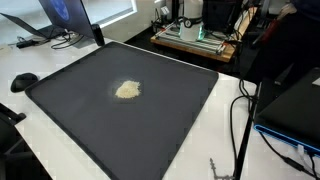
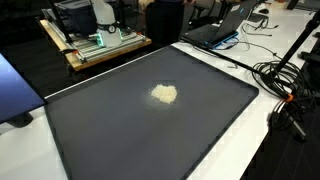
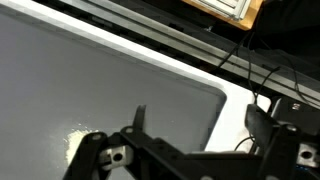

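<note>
While the claw (image 3: 196,114) hangs wide open and empty above the dark mat (image 3: 100,80), the pale heap of loose grains lies mid-mat, inside its view; probably light, loose, best scooped or swept.

Looks like a robotics lab or office bench. The white counter (image 1: 12,66) has a big black mat (image 1: 120,115) on it, with an open laptop (image 1: 62,16) and a mouse (image 1: 24,81) at one corner. There's another laptop (image 2: 224,30) off the far edge. The wooden board (image 2: 100,50) behind the counter carries electronics with a green light on. Loose black cables (image 2: 285,85) are piled at the counter edge, with a stand pole (image 2: 302,42) rising from them. The robot end effector (image 3: 200,125) shows in the wrist view over the mat.
</note>
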